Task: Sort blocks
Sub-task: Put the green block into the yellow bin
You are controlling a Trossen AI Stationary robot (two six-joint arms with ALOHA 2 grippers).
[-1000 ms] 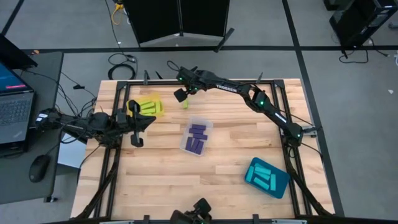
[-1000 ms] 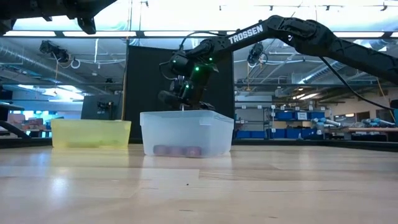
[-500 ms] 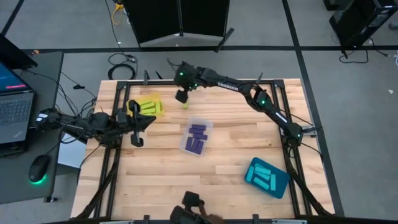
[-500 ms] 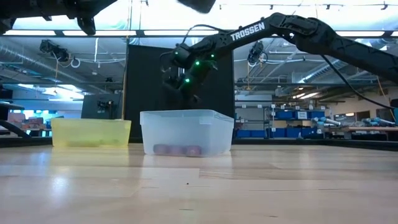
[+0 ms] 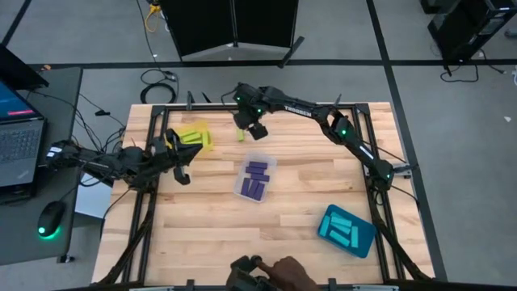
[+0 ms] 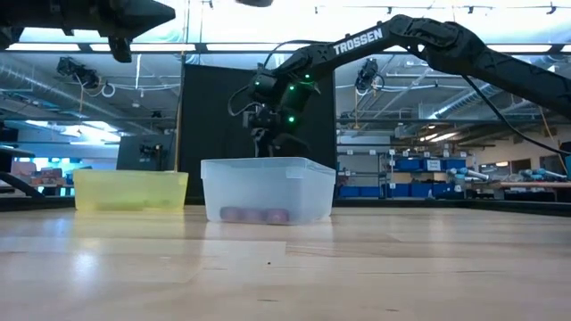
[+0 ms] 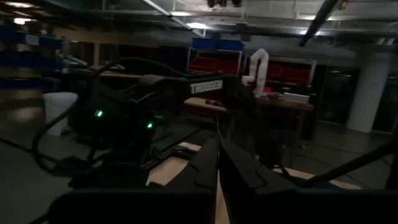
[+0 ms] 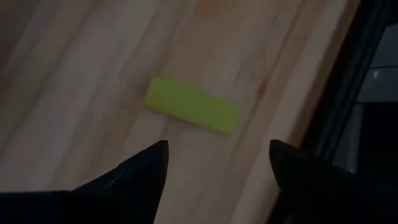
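Right claw (image 8: 217,163) open above lone green block (image 8: 193,114) near worktop (image 5: 283,218) edge, off-centre closing could knock it off; left claw (image 7: 218,163) closed, idle.

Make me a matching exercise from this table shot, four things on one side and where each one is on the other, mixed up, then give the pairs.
Things:
1. purple blocks
2. cyan blocks
3. loose lime-green block
4. left gripper

Places:
A. bare on the wood, below the open right gripper
B. in the teal tray
C. beside the yellow tray
D. in the clear tray

Pairs: 1-D, 2-B, 3-A, 4-C
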